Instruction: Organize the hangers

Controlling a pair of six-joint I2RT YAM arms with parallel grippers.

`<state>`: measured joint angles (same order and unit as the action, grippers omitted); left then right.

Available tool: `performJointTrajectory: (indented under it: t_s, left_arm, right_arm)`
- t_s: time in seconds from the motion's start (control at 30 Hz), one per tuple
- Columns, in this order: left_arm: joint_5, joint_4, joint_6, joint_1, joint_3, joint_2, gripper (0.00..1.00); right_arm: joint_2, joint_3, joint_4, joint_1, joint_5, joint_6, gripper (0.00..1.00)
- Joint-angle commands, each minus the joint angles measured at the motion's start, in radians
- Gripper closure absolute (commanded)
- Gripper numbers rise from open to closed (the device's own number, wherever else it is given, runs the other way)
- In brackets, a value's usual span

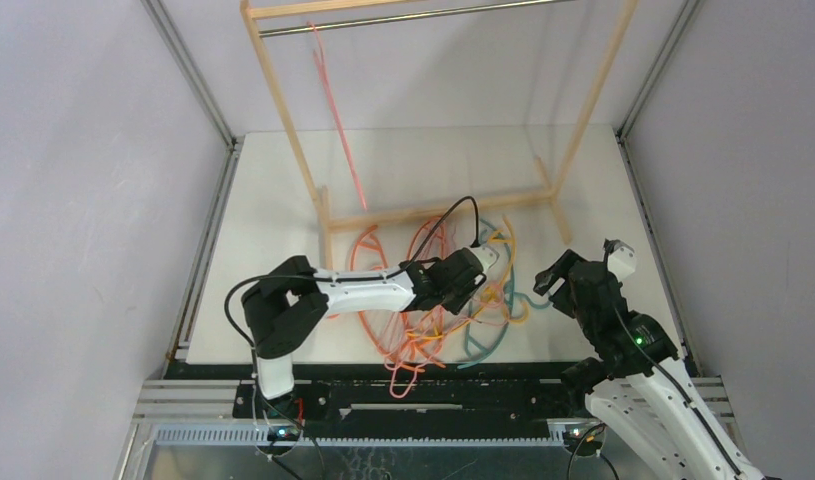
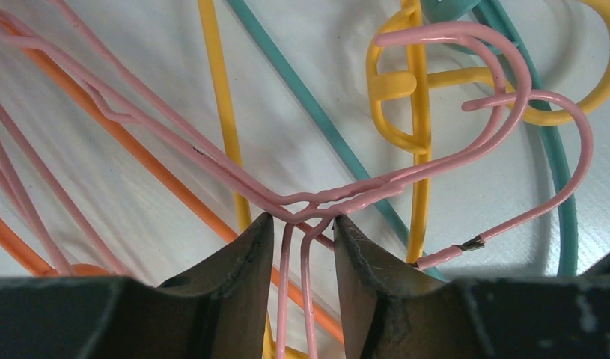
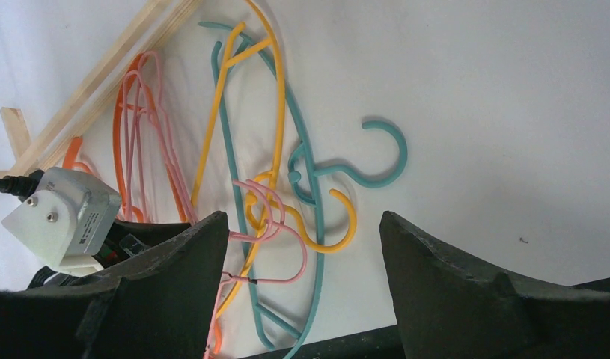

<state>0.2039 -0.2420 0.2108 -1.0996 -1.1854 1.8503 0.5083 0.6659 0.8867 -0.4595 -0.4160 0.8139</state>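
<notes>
Pink hanger (image 2: 212, 161): its twisted neck sits at the tips of the left end effector (image 2: 303, 224), with two pink wires running down between the jaws.
Left end effector: jaws apart, one either side of those wires, a thin gap on each side; not pinching.
Right end effector (image 3: 302, 218): wide open, empty, above the counter (image 3: 474, 90), just right of the pile.
Pile (image 1: 433, 310): pink, orange, yellow and teal hangers tangled on the counter before the rack (image 1: 443, 210), under the left end effector.
Teal hook (image 3: 384, 149): on the counter below the right jaws, untouched.
Rod (image 1: 403, 17): one hung hanger (image 1: 333, 100), pink.
</notes>
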Motion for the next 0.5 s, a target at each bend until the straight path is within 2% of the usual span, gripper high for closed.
performJointTrajectory:
  t_s: [0.0, 0.13, 0.3, 0.37, 0.47]
  left_arm:
    - [0.012, 0.032, -0.002, 0.001, -0.006, 0.021, 0.58]
    - [0.010, 0.022, -0.004, 0.001, -0.018, 0.030, 0.57]
    - [0.038, -0.028, -0.019, 0.001, -0.036, -0.034, 0.58]
    - [0.053, -0.048, -0.036, 0.001, -0.048, -0.072, 0.61]
    - [0.061, -0.062, -0.058, 0.007, -0.062, -0.106, 0.73]
  right_arm:
    - [-0.008, 0.001, -0.016, 0.004, 0.001, 0.002, 0.18]
    - [-0.007, 0.007, -0.012, 0.004, 0.006, -0.003, 0.18]
    - [-0.004, 0.011, -0.012, 0.003, 0.004, -0.006, 0.18]
    - [-0.002, 0.011, -0.012, 0.003, 0.003, -0.001, 0.18]
    - [0.001, 0.012, -0.013, 0.003, 0.000, 0.004, 0.18]
